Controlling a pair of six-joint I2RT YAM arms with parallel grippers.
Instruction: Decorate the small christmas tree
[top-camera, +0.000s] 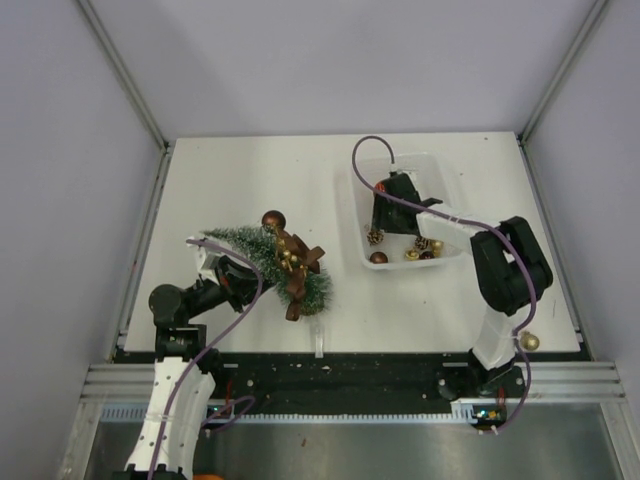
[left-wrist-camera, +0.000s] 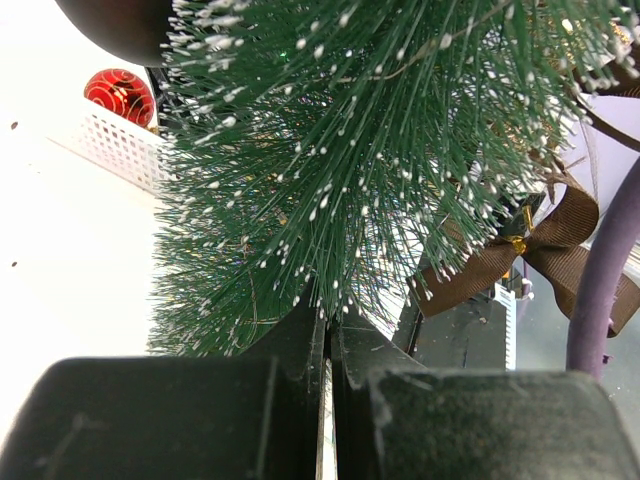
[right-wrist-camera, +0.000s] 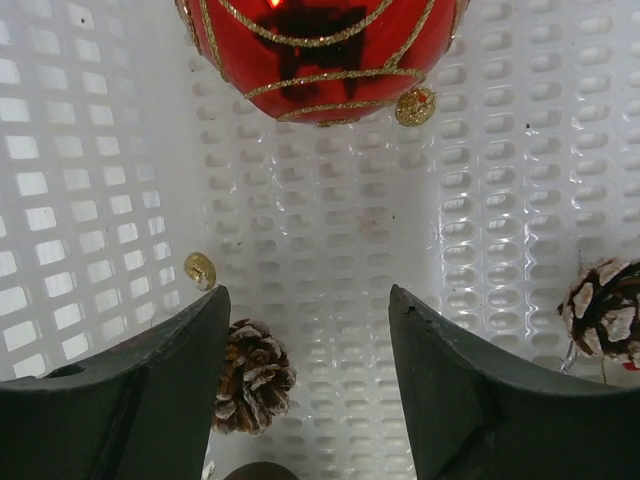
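Your small christmas tree (top-camera: 250, 243) is held up tilted over the left of the table (top-camera: 250, 180), narrow tip pointing left, wide end toward the near edge. Its dark green bristles are frosted white and carry brown ribbon bows (left-wrist-camera: 520, 250). The left gripper (left-wrist-camera: 328, 318) is pinched onto its bristles.

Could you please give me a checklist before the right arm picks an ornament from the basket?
1. Left jaws shut on the dark green frosted bottle-brush christmas tree: ok.
2. Right jaws open inside the white perforated plastic basket: ok.
3. Brown frosted pine cone centred between right jaws: not ok, off to one side.
4. Shiny red gold-striped round bauble between jaws: not ok, lies ahead.
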